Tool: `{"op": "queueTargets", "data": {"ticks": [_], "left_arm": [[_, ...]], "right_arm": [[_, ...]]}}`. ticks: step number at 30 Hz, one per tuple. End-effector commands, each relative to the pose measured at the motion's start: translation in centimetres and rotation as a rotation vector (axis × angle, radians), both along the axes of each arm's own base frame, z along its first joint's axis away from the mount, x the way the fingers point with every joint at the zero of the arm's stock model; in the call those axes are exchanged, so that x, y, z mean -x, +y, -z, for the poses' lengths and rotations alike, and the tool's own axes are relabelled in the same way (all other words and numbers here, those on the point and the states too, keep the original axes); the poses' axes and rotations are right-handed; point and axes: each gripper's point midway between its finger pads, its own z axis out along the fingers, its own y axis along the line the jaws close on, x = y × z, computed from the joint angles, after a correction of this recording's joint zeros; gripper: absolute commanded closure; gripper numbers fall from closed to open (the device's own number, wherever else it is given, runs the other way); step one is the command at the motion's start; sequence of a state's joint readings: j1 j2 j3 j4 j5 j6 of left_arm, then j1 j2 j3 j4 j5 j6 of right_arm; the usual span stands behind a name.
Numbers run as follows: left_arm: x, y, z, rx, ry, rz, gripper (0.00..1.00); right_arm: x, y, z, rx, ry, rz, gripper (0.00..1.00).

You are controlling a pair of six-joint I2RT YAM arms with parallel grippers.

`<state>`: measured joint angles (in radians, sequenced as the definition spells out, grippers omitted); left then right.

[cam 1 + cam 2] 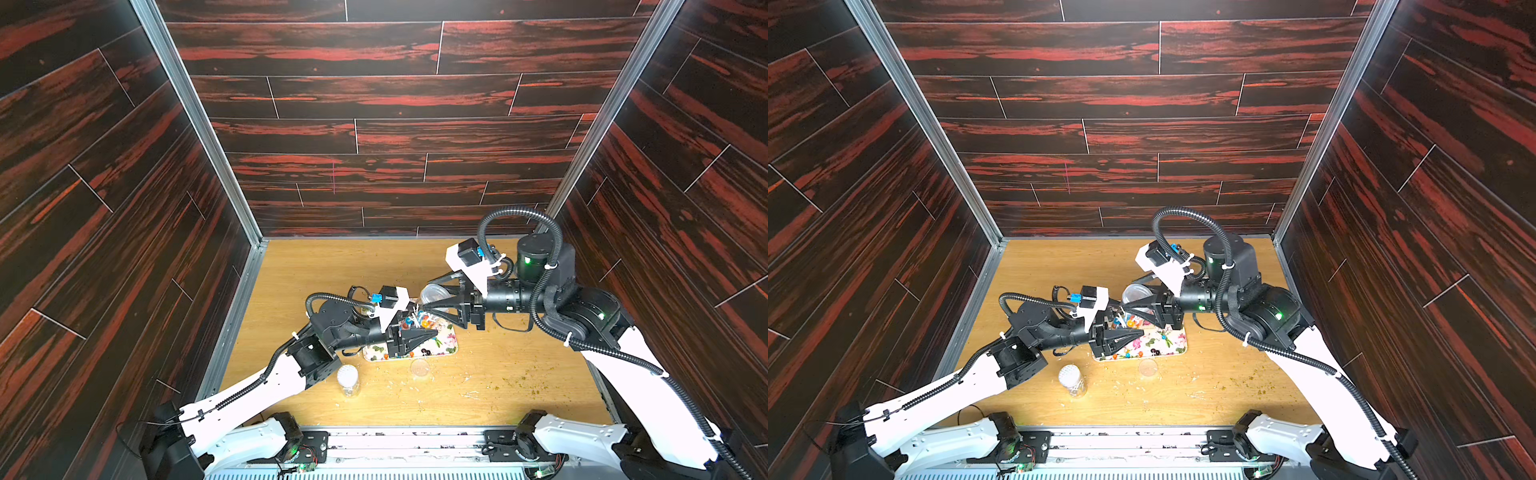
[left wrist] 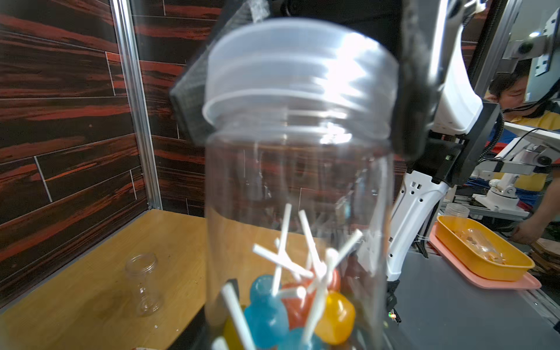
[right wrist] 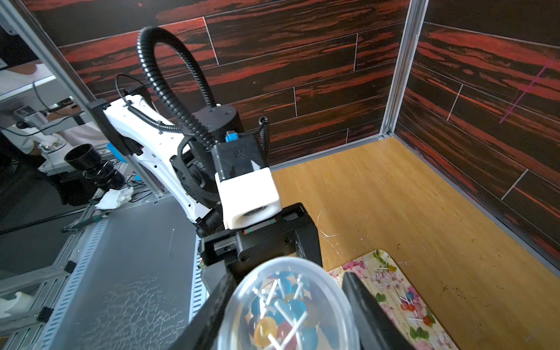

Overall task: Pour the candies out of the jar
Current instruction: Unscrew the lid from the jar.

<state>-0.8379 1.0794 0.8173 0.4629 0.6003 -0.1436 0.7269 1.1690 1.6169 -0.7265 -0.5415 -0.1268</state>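
Holding a clear jar (image 2: 297, 188) low down with the left gripper (image 1: 432, 333), jaws pressed on its sides. Standing about upright, with the lid (image 2: 300, 75) still on top. Squeezing that lid from both sides with the right gripper (image 1: 430, 300), black fingers (image 2: 415, 91) tight against its rim. Seen the same way in the right wrist view, one finger on each side of the round lid.

Inside the jar, right down at the bottom, close by the left gripper: the candies (image 2: 285, 309). Little shiny balls in blue, orange, yellow and red, each on a thin white stick, all in a heap. Far below the right gripper, with lots of empty jar in between.

Under both grippers, a flowery tray (image 1: 449, 347) flat on the wooden table (image 1: 498, 407). On the tray, a few loose candies (image 3: 407, 306), just below the left gripper's tips.

Past the tray's near edge, a short way from the left gripper: a round clear cap (image 1: 419, 368) lying flat. Further back, beside the left arm and well apart from its gripper: another clear jar (image 1: 348, 380), standing up, closed with a white lid. Off on the right gripper's side, tiny greenish crumbs (image 1: 521, 378) scattered on the table.
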Motion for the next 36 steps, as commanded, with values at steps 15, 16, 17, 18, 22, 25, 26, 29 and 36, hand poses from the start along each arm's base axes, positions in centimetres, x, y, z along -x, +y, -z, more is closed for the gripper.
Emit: {"op": "queueTargets", "data": {"ticks": [15, 16, 17, 18, 22, 25, 26, 29, 36], "left_arm": [[0.1, 0.2, -1.4, 0.062, 0.084, 0.020, 0.44], [0.1, 0.1, -1.3, 0.060, 0.086, 0.021, 0.45], [0.0, 0.1, -1.3, 0.060, 0.088, 0.021, 0.44], [0.0, 0.1, -1.3, 0.059, 0.087, 0.020, 0.44], [-0.2, 0.0, -0.9, 0.048, 0.088, 0.010, 0.44], [-0.5, -0.1, -0.5, 0.033, 0.092, 0.001, 0.45], [-0.5, -0.1, -0.4, 0.031, 0.094, 0.002, 0.45], [-0.6, -0.2, -0.3, 0.028, 0.094, -0.002, 0.44], [-1.3, 0.1, -0.1, -0.002, 0.064, -0.057, 0.44]], "right_arm": [[1.0, -0.2, -1.1, -0.020, -0.109, -0.101, 0.22], [1.0, -0.2, -1.1, -0.020, -0.106, -0.096, 0.19], [0.9, -0.2, -1.2, -0.021, -0.107, -0.092, 0.17], [0.8, -0.3, -1.3, -0.023, -0.107, -0.087, 0.15], [0.5, -0.5, -1.7, -0.021, -0.087, -0.048, 0.04], [0.4, -0.9, -1.7, -0.009, -0.060, -0.016, 0.01], [0.5, -1.0, -1.8, -0.009, -0.049, -0.014, 0.01], [1.2, -1.1, -2.2, -0.024, -0.016, -0.034, 0.01], [-2.9, -3.1, -2.8, -0.092, 0.188, 0.330, 0.05]]}}
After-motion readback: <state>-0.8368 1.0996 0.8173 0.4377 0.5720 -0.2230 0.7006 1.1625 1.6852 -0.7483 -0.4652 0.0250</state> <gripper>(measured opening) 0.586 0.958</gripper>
